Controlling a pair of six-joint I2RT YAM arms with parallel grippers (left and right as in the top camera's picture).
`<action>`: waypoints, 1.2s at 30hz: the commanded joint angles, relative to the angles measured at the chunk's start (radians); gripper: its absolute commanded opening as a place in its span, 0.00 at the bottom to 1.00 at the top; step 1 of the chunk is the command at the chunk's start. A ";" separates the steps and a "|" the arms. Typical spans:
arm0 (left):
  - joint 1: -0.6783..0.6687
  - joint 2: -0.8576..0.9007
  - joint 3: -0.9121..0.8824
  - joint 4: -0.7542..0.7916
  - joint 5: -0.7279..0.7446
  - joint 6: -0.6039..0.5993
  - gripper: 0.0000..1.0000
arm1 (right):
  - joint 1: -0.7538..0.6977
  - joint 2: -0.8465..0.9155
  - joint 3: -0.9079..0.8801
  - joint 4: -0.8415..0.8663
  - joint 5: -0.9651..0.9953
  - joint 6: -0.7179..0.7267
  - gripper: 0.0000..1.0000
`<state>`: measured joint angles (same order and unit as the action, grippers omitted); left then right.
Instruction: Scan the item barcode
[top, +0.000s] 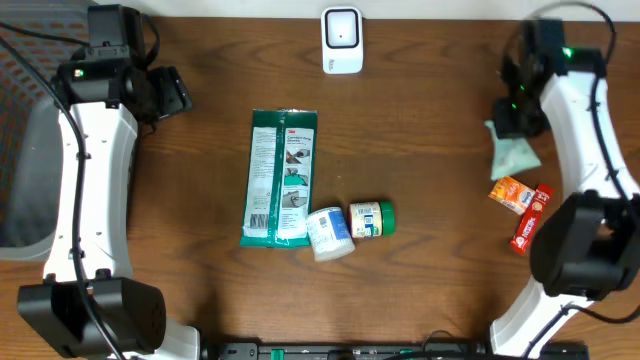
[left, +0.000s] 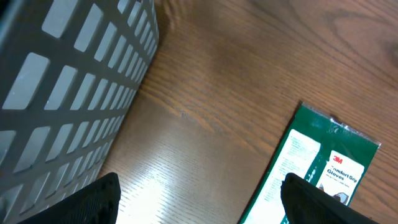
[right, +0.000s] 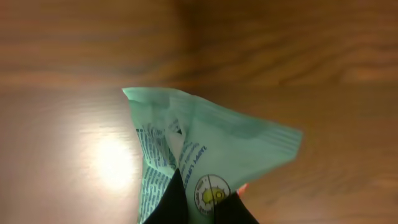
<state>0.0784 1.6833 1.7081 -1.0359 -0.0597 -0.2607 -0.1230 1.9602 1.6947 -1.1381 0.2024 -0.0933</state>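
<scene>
The right end effector (right: 199, 202) pinches a pale green packet (right: 217, 149) well right of the scanner (top: 341, 40), likely to set it down by the orange and red packets; the left end effector (left: 205, 205) hangs spread, empty, left of it.

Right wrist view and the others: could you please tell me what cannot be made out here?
Pale green packet, right wrist view: lower part cut off by the bottom edge and covered by the right gripper; print blurred, no barcode shows.
Same packet, overhead: partly hidden under the right arm.
Green glove pack, left wrist view: cut by the bottom edge.
Two small jars, overhead: labels too small to read.
</scene>
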 joint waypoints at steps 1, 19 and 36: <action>0.006 -0.016 0.004 -0.002 -0.016 0.006 0.82 | -0.077 -0.003 -0.122 0.133 0.055 0.041 0.01; 0.006 -0.016 0.004 -0.002 -0.016 0.006 0.82 | -0.222 -0.003 -0.309 0.395 0.021 0.033 0.97; 0.006 -0.016 0.004 -0.002 -0.016 0.006 0.82 | -0.222 -0.026 -0.086 0.058 -0.009 0.037 0.67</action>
<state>0.0784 1.6829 1.7081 -1.0363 -0.0593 -0.2607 -0.3408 1.9659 1.5284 -1.0409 0.1898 -0.0608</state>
